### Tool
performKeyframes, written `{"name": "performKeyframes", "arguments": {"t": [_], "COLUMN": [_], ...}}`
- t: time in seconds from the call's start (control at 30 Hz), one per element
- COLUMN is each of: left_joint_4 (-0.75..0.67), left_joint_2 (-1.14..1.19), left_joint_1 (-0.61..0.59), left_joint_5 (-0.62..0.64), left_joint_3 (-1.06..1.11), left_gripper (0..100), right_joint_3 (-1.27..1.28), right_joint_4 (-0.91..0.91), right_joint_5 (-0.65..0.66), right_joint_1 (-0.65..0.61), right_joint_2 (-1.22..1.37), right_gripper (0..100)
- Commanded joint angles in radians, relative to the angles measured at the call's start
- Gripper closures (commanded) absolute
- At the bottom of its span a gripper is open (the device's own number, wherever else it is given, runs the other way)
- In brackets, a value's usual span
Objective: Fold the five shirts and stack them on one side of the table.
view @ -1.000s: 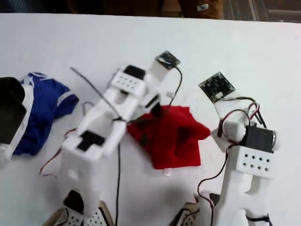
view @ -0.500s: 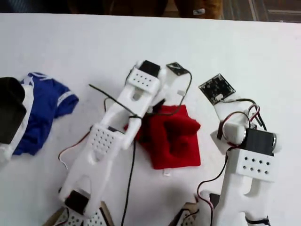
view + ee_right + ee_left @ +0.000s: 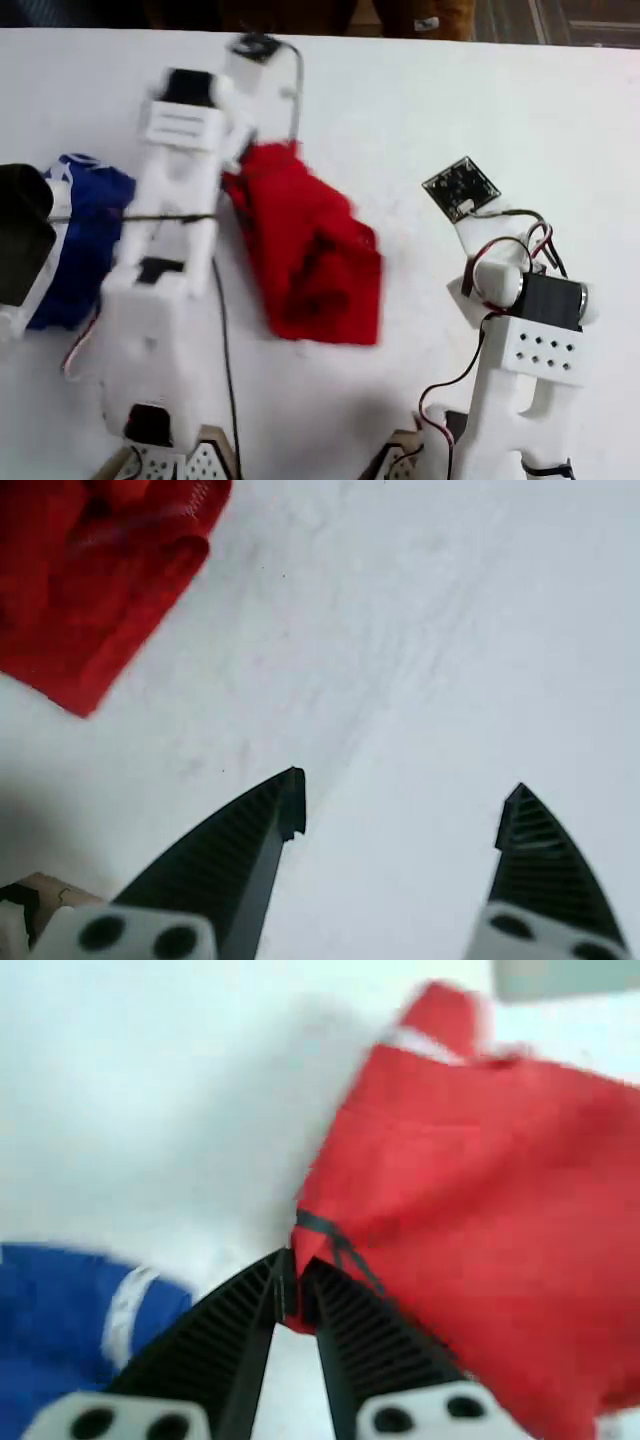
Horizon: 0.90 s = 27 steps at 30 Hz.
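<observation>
A folded red shirt (image 3: 305,250) hangs and trails across the table's middle, pinched at one edge by my left gripper (image 3: 240,160). In the left wrist view that gripper (image 3: 292,1285) is shut on the red shirt (image 3: 480,1200), with cloth between its black fingers. A stack with a blue shirt (image 3: 85,240) lies at the table's left edge; the blue shirt (image 3: 60,1310) is close beside my left gripper. My right gripper (image 3: 400,810) stands open over bare table at the right, with the red shirt (image 3: 95,575) off to its side.
A black and white garment (image 3: 22,245) lies on the stack at the far left edge. The right arm (image 3: 525,330) with its loose wires occupies the right front. The white table (image 3: 480,100) stretches bare at the back right.
My left gripper has lifted the red shirt and swung it left and toward the table's far side, nearing the blue stack. The right arm has stayed still.
</observation>
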Motion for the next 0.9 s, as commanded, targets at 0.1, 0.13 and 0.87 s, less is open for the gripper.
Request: {"name": "performKeyframes", "arguments": {"t": [0.1, 0.13, 0.87], "left_joint_4": [0.011, 0.006, -0.16], "left_joint_2": [-0.463, -0.502, -0.624], "left_joint_1": [-0.023, -0.035, -0.129], "left_joint_5": [-0.063, -0.071, -0.186], "left_joint_3": [0.406, 0.453, 0.608], "left_gripper": [98, 98, 72], "right_joint_3": [-0.043, -0.043, -0.038], "right_joint_4": [-0.027, -0.027, -0.028], "right_joint_5": [0.0, 0.0, -0.002], "right_joint_1": [-0.03, -0.039, -0.105], "right_joint_2": [-0.019, -0.019, -0.018], "right_gripper": [69.0, 69.0, 69.0]}}
